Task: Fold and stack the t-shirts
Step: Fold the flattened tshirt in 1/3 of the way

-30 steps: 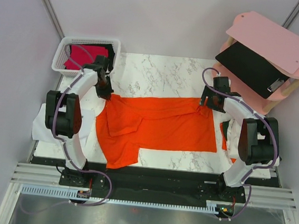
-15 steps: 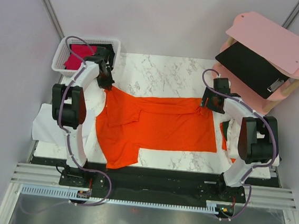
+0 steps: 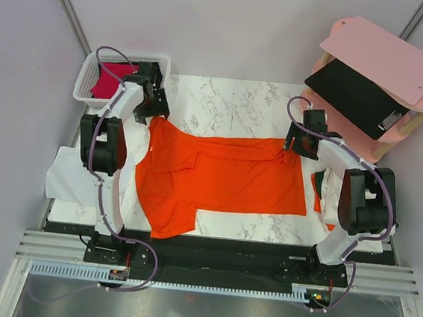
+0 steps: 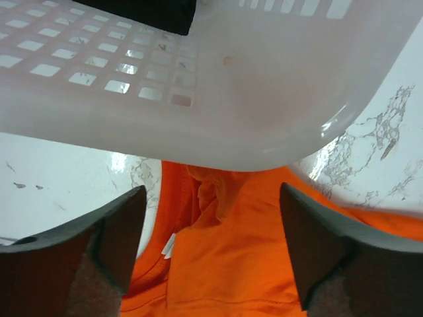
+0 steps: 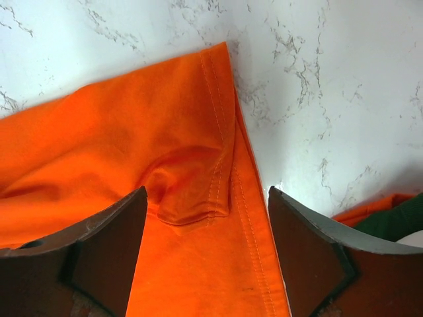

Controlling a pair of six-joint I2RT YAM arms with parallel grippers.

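Note:
A bright orange t-shirt [image 3: 217, 178] lies spread on the marble table, one sleeve pointing to the near edge. My left gripper [image 3: 154, 112] hovers open over its far-left part by the basket; in the left wrist view the collar and tag [image 4: 218, 264] lie loose between the fingers [image 4: 115, 244] of the gripper [image 4: 211, 244]. My right gripper [image 3: 291, 145] stands open over the far-right hem corner, where a small fold [image 5: 192, 191] sits beneath the gripper [image 5: 206, 251]. A crimson-red shirt [image 3: 111, 75] lies in the basket, with black cloth [image 4: 139, 13] beside it.
The white perforated basket [image 3: 90, 96] stands at the far-left corner, its wall [image 4: 231, 99] just ahead of the left fingers. A pink shelf [image 3: 420, 89] with a black clipboard [image 3: 356, 94] stands far right. White cloth [image 3: 67, 178] hangs off the left edge. More orange cloth [image 3: 317, 193] lies right.
The left gripper pulled the shirt's far-left corner toward the basket, then opened and let it go. The right gripper stayed in place, open.

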